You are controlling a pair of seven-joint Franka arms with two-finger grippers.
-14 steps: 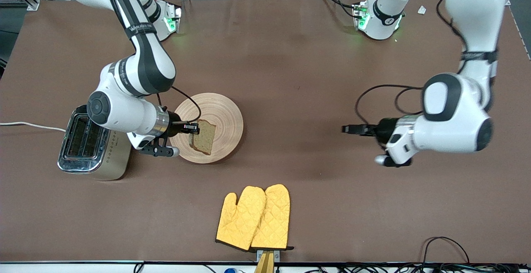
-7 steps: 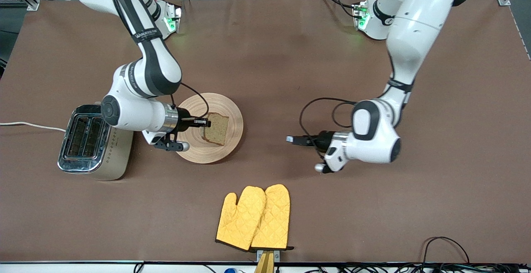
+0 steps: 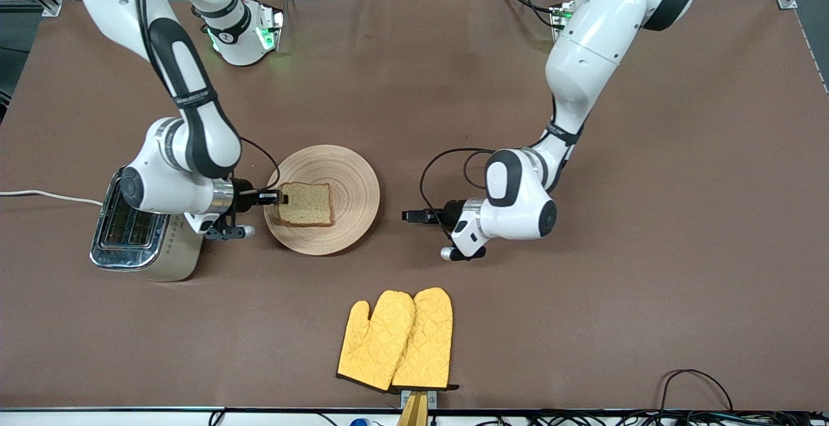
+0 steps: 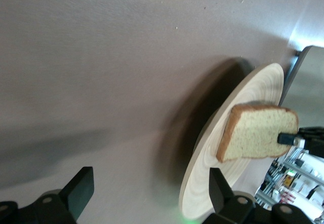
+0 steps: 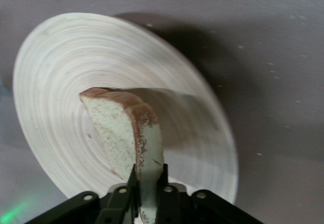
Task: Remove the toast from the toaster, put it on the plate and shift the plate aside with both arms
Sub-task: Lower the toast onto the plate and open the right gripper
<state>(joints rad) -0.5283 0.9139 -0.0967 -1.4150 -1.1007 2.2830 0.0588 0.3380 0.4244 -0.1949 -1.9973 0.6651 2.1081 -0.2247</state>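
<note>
Toast (image 3: 304,204) lay nearly flat on the plate (image 3: 350,173), on the half toward the right arm's end of the desk (image 3: 453,89), w/ one crust edge at the right gripper (image 3: 280,197). In the right wrist view the slice (image 5: 124,133) ran straight out from between the fingers (image 5: 121,191), which were closed onto its crust edge; grip looked thin, prob. about to let go, but pics don't show a gap yet. So the toast's long axis pointed away from the right gripper, toward plate centre. A pull-back along that same line, toward the toaster (image 3: 139,232), would clear it w/o dragging the slice, I'd judge.

Toaster stood just beside the plate at the right arm's end, slots empty as far as visible.

Left gripper (image 3: 409,215) hovered low near the plate's rim on the left arm's side, not touching, fingers (image 4: 81,188) spread wide and holding nothing. Left wrist view showed the plate rim (image 4: 202,183) edge-on ahead, off to the right, beyond the right-hand finger, not in line w/ the gap between the fingers. So for the plate move: left arm nearer the free rim, right arm nearer the toast side.

Yellow oven mitts (image 3: 395,338) lay nearer the front camera than the plate, well apart, not in play.
</note>
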